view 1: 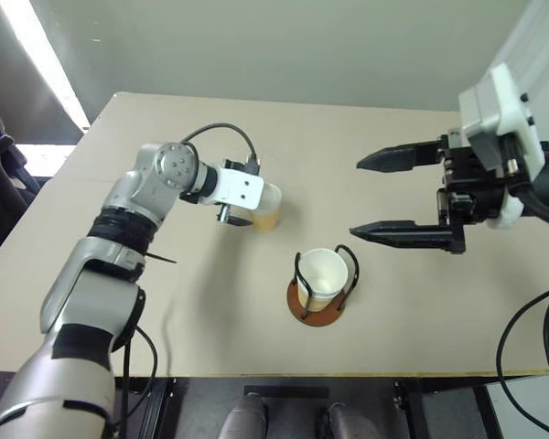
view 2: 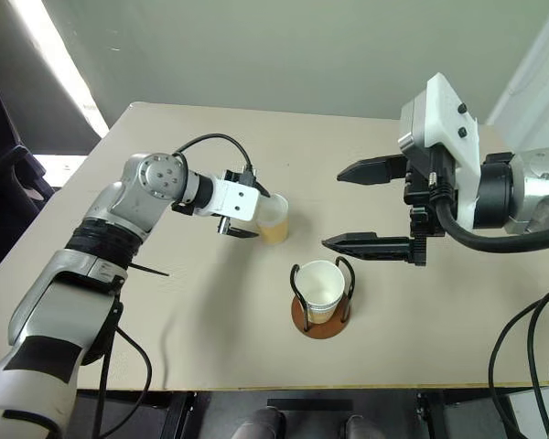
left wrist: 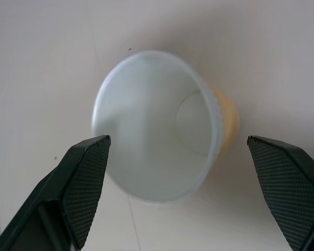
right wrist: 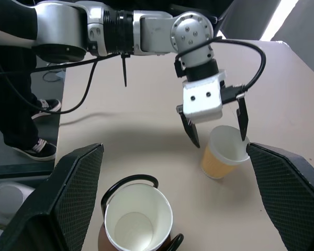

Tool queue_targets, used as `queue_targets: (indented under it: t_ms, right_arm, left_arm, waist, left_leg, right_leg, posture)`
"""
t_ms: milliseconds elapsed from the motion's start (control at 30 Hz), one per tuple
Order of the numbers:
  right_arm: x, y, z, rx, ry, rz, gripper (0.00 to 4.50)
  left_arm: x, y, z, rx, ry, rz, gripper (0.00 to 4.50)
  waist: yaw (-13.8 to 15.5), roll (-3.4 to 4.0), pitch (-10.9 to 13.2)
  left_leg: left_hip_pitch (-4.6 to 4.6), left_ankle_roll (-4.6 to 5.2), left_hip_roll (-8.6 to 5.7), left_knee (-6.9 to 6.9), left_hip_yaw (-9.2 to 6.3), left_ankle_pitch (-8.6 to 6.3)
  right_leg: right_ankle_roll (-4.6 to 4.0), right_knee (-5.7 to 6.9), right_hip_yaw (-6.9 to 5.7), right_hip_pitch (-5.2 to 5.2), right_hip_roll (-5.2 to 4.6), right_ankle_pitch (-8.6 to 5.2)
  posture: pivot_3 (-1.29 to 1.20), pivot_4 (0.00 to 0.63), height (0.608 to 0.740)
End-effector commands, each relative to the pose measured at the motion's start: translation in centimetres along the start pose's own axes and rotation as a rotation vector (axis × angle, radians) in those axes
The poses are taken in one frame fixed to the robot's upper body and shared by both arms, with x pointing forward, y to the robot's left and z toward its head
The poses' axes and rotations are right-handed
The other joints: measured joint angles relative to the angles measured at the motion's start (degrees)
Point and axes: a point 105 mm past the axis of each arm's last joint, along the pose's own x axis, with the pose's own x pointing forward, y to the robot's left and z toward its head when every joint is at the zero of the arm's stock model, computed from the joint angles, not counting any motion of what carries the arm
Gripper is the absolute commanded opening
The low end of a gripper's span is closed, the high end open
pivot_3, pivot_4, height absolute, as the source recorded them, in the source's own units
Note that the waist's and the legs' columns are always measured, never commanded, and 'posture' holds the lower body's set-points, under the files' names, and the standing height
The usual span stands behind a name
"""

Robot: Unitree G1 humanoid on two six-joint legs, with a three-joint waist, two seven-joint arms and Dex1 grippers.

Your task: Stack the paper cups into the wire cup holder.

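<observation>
The beige surface is mostly bare: its far half lies open from edge to edge, and the near edge runs just below the wire cup holder, leaving a narrow strip in front of it. The left edge slants away toward a bright window strip, and there is free room on the near left between that edge and the left arm. 2 paper cups can be seen. 1 stands upright inside the wire cup holder, its white inside and rolled rim facing up, black wire loops rising on both sides of it from the round reddish-brown base. The other paper cup stands alone on the surface, beyond the holder and a little to the robot's left, with a tan-yellow ribbed wall and a white rim. The left end effector hangs right over this cup with its 2 black fingers spread wide, 1 on either side of the rim; from the left wrist view the cup sits between the finger pads with gaps on both sides, so nothing is gripped. The right end effector floats above the surface to the right of the holder, fingers wide apart and empty, pointing toward the robot's left.
</observation>
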Motion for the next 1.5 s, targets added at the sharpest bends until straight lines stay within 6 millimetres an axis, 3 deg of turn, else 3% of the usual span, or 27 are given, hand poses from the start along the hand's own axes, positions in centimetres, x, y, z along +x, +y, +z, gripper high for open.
queue_targets:
  t_ms: [33,67,167,467,533,933,1033,1200,1500]
  right_arm:
    - [-0.7,-0.2,0.8,-0.036,-0.026,-0.037,4.46]
    - [-0.7,-0.2,0.8,-0.035,-0.027,-0.038,4.46]
    - [-0.6,-0.4,0.9,-0.029,-0.036,-0.045,4.50]
    - [-0.6,-1.0,0.5,-0.012,-0.038,-0.079,4.50]
    - [-0.7,-1.0,0.4,-0.007,-0.035,-0.081,4.50]
    - [-1.9,-2.3,-1.5,0.036,0.006,-0.128,4.50]
    - [-2.3,-2.2,-2.3,0.045,0.052,-0.118,4.50]
    - [-3.0,-1.3,-3.7,0.059,0.133,-0.098,4.50]
    - [-3.6,0.0,-5.2,0.003,0.221,-0.082,4.50]
  left_arm:
    - [-0.2,1.5,1.0,0.044,-0.014,0.038,4.50]
    - [-0.2,1.5,1.1,0.044,-0.017,0.038,4.50]
    - [0.1,1.4,1.3,0.044,-0.028,0.029,3.90]
    - [0.4,1.2,1.8,0.038,-0.055,-0.004,0.56]
    - [0.2,1.2,2.1,0.031,-0.073,-0.014,0.02]
    - [-3.3,0.1,5.4,-0.025,-0.260,-0.140,0.02]
    - [-4.5,0.3,6.3,-0.047,-0.311,-0.154,0.02]
    - [-6.9,0.2,9.3,-0.083,-0.464,-0.193,0.02]
    - [-9.3,1.0,12.7,-0.063,-0.581,-0.232,0.02]
  waist:
    - [0.02,0.00,0.00]
    - [0.05,0.00,0.00]
    - [0.05,0.00,0.00]
    - [0.07,0.00,0.00]
    - [0.07,0.00,0.00]
    - [0.12,0.00,-0.01]
    - [0.16,0.00,-0.01]
    - [0.24,0.00,-0.01]
    - [0.33,0.02,-0.03]
  left_leg:
    - [-0.01,0.00,0.00,0.00,0.00,0.00]
    - [-0.01,0.00,0.00,0.01,0.00,0.00]
    - [-0.03,0.00,0.00,0.03,0.01,0.00]
    - [-0.05,0.01,-0.01,0.17,0.01,0.00]
    - [-0.05,0.01,-0.01,0.20,0.01,0.00]
    - [-0.14,0.02,-0.02,0.43,0.01,-0.01]
    - [-0.17,0.02,-0.01,0.46,0.01,-0.01]
    - [-0.25,0.04,-0.02,0.59,0.01,-0.02]
    - [-0.23,0.06,0.00,0.76,0.01,-0.04]
  right_leg:
    - [0.00,0.01,0.00,-0.01,0.00,0.00]
    - [0.00,0.02,0.00,-0.01,0.00,0.00]
    - [0.01,0.02,0.00,-0.03,0.00,0.00]
    - [0.01,0.03,0.00,-0.04,0.01,0.00]
    - [0.01,0.03,0.00,-0.04,0.01,0.00]
    - [0.04,0.13,0.00,-0.07,0.02,0.02]
    - [0.04,0.14,-0.01,-0.08,0.02,0.02]
    - [0.09,0.15,-0.02,-0.07,0.02,0.05]
    - [0.15,0.23,-0.01,-0.03,0.01,0.08]
  posture:
    - [0.00,0.150,0.740]
    - [0.00,0.150,0.740]
    - [0.00,0.150,0.740]
    - [0.00,0.150,0.740]
    - [0.00,0.150,0.740]
    - [0.00,0.150,0.740]
    - [0.00,0.150,0.740]
    - [0.00,0.150,0.740]
    - [0.00,0.150,0.740]
